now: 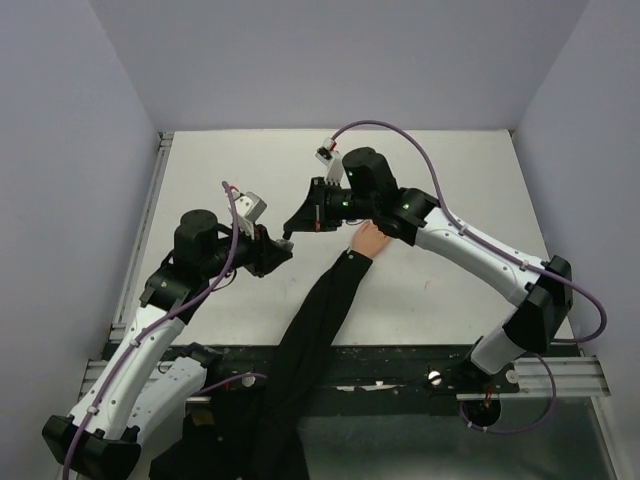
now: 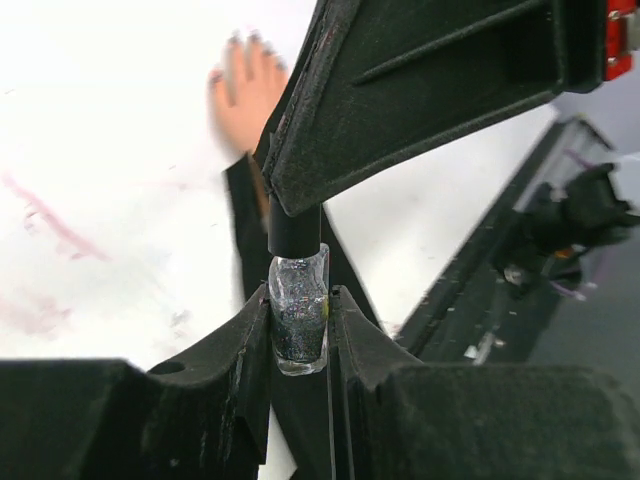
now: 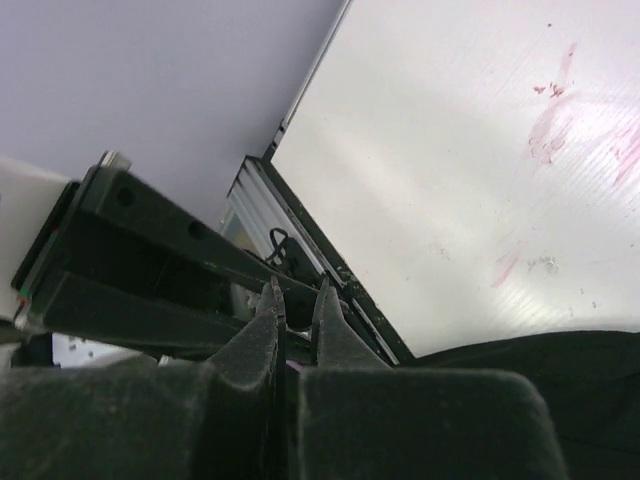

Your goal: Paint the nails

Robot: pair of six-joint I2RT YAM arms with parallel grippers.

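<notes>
The pale peach fake hand [image 1: 368, 240] lies palm down mid-table, its black sleeve [image 1: 318, 325] trailing to the near edge. The left wrist view shows the hand [image 2: 245, 95] and its purplish nails [image 2: 243, 40], blurred. My left gripper [image 1: 282, 247] [image 2: 300, 300] is shut on a small glittery clear bottle [image 2: 298, 325], held above the sleeve left of the hand. My right gripper [image 1: 291, 229] [image 3: 297, 300] meets it from above, one finger [image 2: 400, 100] over the bottle's black cap [image 2: 295, 238], shut on it. The cap is hidden in the right wrist view.
Pink smears mark the white table [image 2: 50, 220] [image 3: 550, 130]. A black metal rail [image 1: 410, 365] runs along the near edge, and a channel [image 1: 150, 215] runs along the left edge. Purple walls enclose the back and sides. The right arm [image 1: 480, 250] arches over the hand's right side.
</notes>
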